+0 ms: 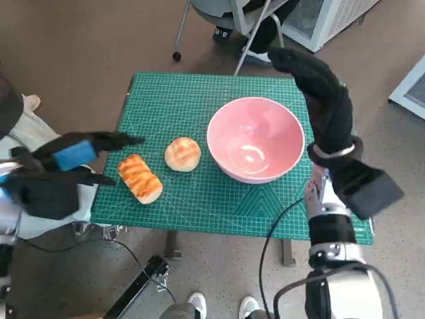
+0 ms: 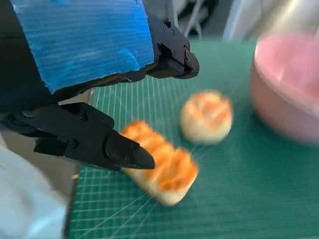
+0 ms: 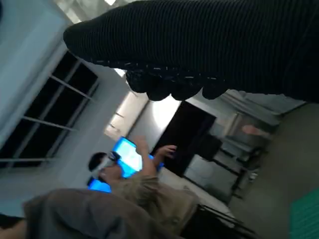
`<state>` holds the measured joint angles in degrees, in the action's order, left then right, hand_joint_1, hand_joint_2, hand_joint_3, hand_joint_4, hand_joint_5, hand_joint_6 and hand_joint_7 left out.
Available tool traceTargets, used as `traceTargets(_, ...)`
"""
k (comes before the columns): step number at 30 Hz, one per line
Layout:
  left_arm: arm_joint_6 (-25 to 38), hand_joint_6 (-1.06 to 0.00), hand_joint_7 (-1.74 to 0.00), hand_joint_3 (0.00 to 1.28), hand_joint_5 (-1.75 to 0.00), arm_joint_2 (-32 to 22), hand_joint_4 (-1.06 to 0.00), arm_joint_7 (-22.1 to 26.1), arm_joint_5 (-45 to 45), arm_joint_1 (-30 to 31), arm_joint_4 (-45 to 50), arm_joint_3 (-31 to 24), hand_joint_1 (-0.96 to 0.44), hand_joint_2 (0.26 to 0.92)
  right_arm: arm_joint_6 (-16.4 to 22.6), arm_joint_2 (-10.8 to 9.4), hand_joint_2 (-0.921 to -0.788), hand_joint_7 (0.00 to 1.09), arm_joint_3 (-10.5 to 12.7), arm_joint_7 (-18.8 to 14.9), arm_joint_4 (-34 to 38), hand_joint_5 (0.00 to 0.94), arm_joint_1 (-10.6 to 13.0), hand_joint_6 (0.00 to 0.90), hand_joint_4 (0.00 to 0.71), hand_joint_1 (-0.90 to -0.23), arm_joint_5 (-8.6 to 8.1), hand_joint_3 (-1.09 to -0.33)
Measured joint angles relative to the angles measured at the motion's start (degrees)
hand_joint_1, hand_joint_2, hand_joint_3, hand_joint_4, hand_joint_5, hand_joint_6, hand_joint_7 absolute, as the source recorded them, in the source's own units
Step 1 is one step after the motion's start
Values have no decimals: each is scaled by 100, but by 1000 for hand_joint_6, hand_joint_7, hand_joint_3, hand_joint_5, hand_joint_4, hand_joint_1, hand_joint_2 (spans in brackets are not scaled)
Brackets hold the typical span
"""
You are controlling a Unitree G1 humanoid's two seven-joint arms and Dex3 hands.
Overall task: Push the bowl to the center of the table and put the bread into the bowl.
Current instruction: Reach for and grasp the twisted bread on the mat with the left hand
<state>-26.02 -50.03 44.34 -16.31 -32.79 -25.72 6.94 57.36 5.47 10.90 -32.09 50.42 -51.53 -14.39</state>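
A pink bowl [image 1: 255, 138] [image 2: 289, 89] stands right of the middle of the green mat [image 1: 186, 100]. A round bun [image 1: 182, 154] [image 2: 206, 117] lies just left of the bowl. A long grilled bread [image 1: 140, 178] [image 2: 159, 168] lies further left, near the mat's front left corner. My left hand [image 1: 63, 166] [image 2: 94, 84] hovers at the mat's left edge, fingers apart and empty, just short of the long bread. My right hand [image 1: 319, 86] [image 3: 199, 45] is raised beside the bowl's right rim, holding nothing, its fingers stretched toward the far edge.
A chair base [image 1: 226, 26] and a white appliance [image 1: 325, 16] stand beyond the table's far edge. A black cable [image 1: 272, 246] hangs below the front right. A person [image 3: 134, 194] sits at a blue screen in the right wrist view. Shoes [image 1: 222, 307] show below the table.
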Motion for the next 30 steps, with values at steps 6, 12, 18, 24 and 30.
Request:
traceTargets(6,-256,-421,-32,0,0,40,-288,-5,-637,-323,-360,538,-57,781,-82,7,-921,959,-81,1,-232,9,119,-1,367,-580,-41,-722)
traceTargets(12,-550,-418,-21,1,0,153,-287,-181,-1038,-560,-784,891,-65,782,-132,32,-921,966,-113,17,-332,9,171,1,366,-581,-66,-702)
traceTargets(18,-767,-418,-15,1,0,332,-287,-523,-1446,-781,-1228,1209,-66,784,-159,50,-921,971,-143,42,-413,9,247,0,367,-584,-64,-692)
traceTargets(24,-902,-427,-15,6,-5,486,-297,-871,-1878,-942,-1624,1525,-67,794,-159,72,-921,959,-188,51,-472,9,320,-1,367,-591,-61,-684)
traceTargets(30,-1001,-557,-52,24,-35,625,-454,-1344,-2165,-1135,-2074,1778,-60,859,-157,95,-921,934,-192,51,-471,8,333,-1,366,-584,-65,-685)
